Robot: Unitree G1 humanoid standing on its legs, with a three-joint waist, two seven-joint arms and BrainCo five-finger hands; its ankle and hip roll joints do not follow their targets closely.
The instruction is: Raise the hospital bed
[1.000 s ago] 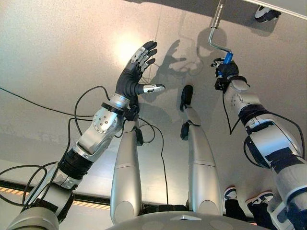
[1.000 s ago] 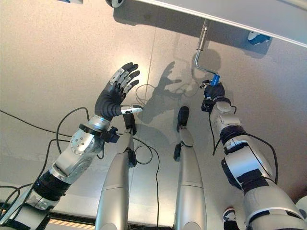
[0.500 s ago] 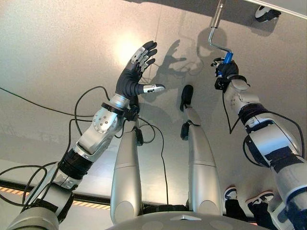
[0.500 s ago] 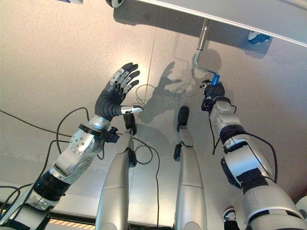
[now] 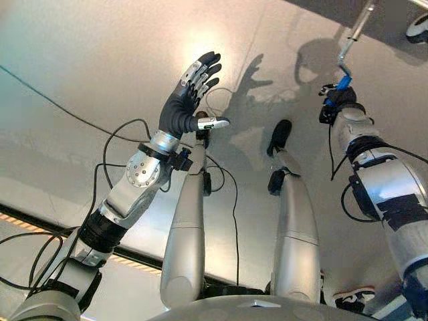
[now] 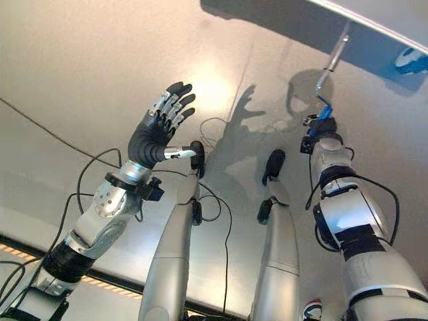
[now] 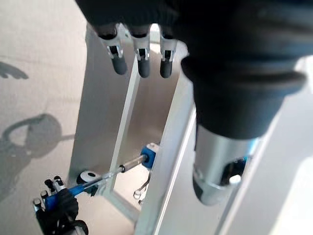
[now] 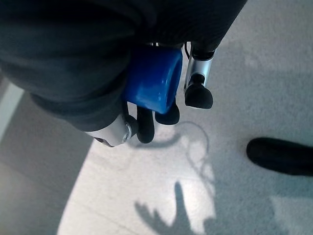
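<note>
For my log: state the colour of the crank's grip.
Blue; the crank grip shows best in the right wrist view, inside the right hand.

A hospital room or care-training lab, judging by the pale speckled floor (image 5: pixel 100 80), the white bed frame (image 6: pixel 374 23) on a castor (image 5: pixel 418 25) at upper right, and its blue-handled metal crank (image 6: pixel 326 83) beneath the frame.

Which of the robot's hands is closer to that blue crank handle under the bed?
The right hand: its fingers are curled round the blue crank handle. The left hand hangs open in the air, well off to the side.
</note>
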